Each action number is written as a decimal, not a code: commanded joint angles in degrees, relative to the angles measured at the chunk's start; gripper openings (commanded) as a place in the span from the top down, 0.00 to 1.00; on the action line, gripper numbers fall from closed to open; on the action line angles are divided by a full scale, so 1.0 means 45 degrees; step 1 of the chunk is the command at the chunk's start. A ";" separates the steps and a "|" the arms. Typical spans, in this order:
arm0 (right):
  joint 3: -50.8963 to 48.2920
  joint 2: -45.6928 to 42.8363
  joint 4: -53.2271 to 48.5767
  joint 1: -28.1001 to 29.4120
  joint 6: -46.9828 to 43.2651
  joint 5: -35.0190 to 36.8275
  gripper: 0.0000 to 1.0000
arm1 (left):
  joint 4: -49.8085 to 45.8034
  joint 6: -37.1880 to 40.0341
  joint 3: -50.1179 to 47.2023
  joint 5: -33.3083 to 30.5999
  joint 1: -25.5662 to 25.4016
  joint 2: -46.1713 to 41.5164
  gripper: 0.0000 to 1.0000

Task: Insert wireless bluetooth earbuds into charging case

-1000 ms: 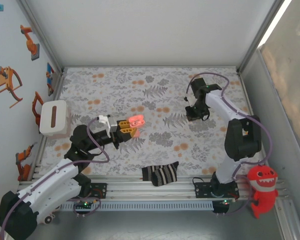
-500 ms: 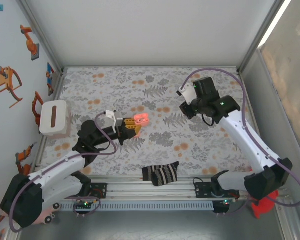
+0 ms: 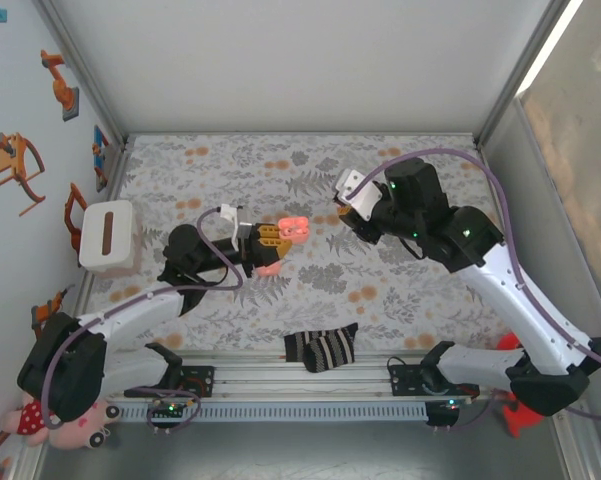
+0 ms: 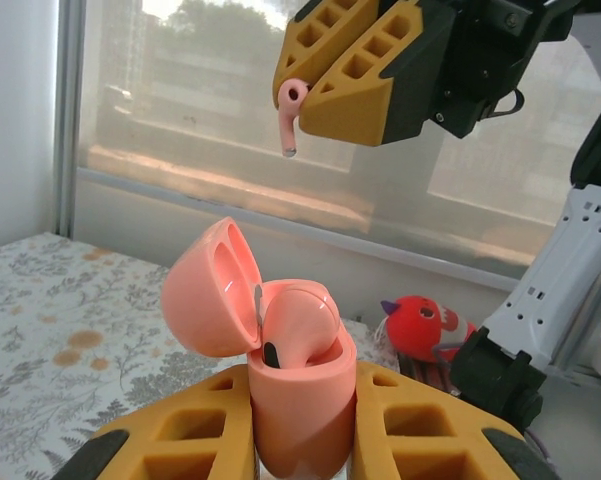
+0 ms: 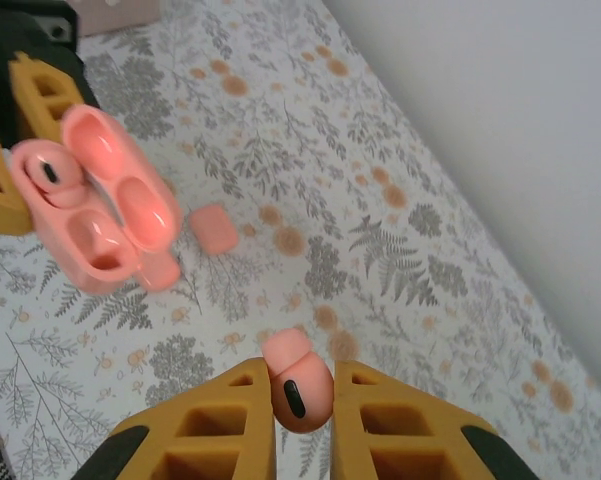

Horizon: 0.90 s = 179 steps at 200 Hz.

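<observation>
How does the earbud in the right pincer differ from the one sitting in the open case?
The held earbud is clamped in the right pincer, clear of the case. The seated earbud rests in a socket of the case, which the left pincer grips. The held earbud's stem shows, pointing down; the seated earbud's stem is hidden. Both are coral-pink with a dark mark.

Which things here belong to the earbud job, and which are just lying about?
Job:
charging case, open, held in the left gripper
seated earbud inside it
second earbud in the right gripper

Lying about:
striped sock
white box
red plush
pink plush
</observation>
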 commanded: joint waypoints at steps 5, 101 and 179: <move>0.0967 0.0190 -0.0458 0.0705 -0.1097 0.0777 0.85 | 0.0919 -0.0496 0.0763 0.1140 0.0150 0.0323 1.00; 0.1968 0.1507 -0.0923 0.3084 -0.2817 0.3161 0.85 | 0.0994 -0.0992 0.1442 0.1897 0.0279 0.0683 1.00; 0.1656 0.1755 -0.0643 0.3343 -0.2951 0.2956 0.85 | 0.1205 -0.1148 0.1421 0.1903 0.0279 0.0661 1.00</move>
